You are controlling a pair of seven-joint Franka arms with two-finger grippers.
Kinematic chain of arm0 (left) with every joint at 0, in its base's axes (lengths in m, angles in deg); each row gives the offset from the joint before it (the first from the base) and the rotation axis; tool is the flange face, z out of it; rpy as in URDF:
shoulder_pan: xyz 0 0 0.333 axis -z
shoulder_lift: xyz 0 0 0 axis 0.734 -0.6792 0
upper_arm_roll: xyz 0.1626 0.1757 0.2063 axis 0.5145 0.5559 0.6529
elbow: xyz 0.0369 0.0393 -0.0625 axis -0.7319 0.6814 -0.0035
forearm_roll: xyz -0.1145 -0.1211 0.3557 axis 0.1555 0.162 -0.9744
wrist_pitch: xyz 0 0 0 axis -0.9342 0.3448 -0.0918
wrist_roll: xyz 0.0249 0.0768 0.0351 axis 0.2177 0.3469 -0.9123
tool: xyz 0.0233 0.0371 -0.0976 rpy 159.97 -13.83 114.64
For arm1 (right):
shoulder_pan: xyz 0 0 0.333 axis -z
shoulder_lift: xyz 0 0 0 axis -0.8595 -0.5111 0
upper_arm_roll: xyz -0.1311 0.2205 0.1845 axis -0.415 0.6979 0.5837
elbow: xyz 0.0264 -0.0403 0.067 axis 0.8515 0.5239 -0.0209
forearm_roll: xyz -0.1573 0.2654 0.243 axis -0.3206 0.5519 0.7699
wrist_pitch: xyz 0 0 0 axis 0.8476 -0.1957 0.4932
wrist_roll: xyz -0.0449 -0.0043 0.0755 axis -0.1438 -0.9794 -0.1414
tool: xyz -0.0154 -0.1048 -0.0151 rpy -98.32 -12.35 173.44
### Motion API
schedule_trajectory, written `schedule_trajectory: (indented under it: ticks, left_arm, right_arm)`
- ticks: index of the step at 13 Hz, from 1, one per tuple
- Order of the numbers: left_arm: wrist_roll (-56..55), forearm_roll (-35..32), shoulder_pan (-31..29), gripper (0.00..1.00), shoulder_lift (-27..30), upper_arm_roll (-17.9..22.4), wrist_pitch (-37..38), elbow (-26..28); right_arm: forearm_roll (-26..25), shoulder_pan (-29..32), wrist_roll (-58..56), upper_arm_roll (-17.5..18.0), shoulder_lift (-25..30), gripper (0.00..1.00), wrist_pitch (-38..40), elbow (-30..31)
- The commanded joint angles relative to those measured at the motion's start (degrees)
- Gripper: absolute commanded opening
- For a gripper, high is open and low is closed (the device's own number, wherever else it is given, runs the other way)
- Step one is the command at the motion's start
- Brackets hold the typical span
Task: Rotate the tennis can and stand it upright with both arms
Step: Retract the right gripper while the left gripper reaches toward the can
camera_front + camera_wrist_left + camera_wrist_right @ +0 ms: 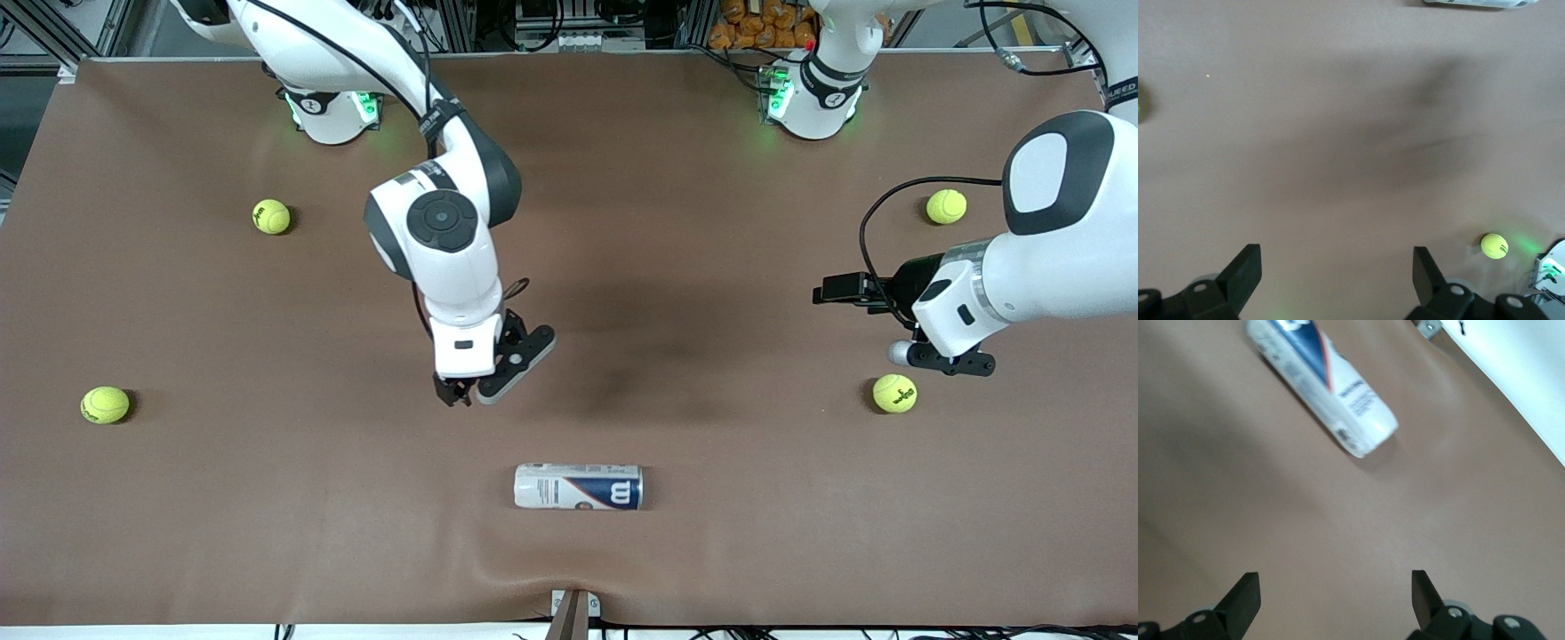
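The tennis can [578, 486] lay on its side on the brown desk [178, 533], near the edge closest to the front camera and about midway between the two arms' ends, its long axis running from one arm's end of the desk toward the other. Your right hand [468, 390] hung over bare desk with its fingers [1245, 595] spread wide and nothing between them; the can lay a short way off, nearer the front camera and a little toward the left arm's end, and showed slantwise in the right wrist view [1321, 383]. Your left hand [942, 356] stood well apart, at its own end of the desk beside a tennis ball [894, 393], fingers [1245, 270] likewise spread and empty; its wrist view caught only a sliver of the can [1478, 3]. The right hand was plainly the nearer of the two. Judged from this layout, nothing of the rotation or uprighting had been done, and a grip would have to be taken across the can's axis.
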Motion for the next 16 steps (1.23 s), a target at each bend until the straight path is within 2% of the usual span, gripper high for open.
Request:
schedule_trajectory:
  ticks: [1,4,8,12,14,16]
  left_arm:
    - [-0.27,5.6,-0.53,1.0,-1.3,-0.27,-0.42,0.9]
    - [-0.18,7.9,-0.18,1.0,-2.62,-0.27,-0.59,1.95]
    - [-0.18,18.27,-1.06,1.0,-8.33,-0.18,-4.44,1.52]
    - [0.87,28.55,-0.44,1.0,-13.08,-0.09,-11.91,0.99]
    - [1.13,29.36,-0.01,1.0,-16.15,-0.18,-15.43,-1.63]
    - [1.22,29.62,0.26,1.0,-18.96,-0.27,-17.98,-4.45]
  right_arm:
    - [0.67,4.06,0.49,0.96,6.27,1.0,0.13,6.87]
    - [2.5,10.9,-0.12,1.05,12.06,1.0,2.22,11.97]
    - [10.76,23.03,-0.3,1.05,16.9,1.0,13.46,12.77]
    - [11.21,29.64,0.22,0.78,25.33,1.0,26.38,12.68]
    - [10.34,32.27,0.14,0.61,29.2,1.0,29.29,12.51]
    - [10.33,33.34,0.14,-1.67,31.84,1.0,33.16,12.16]
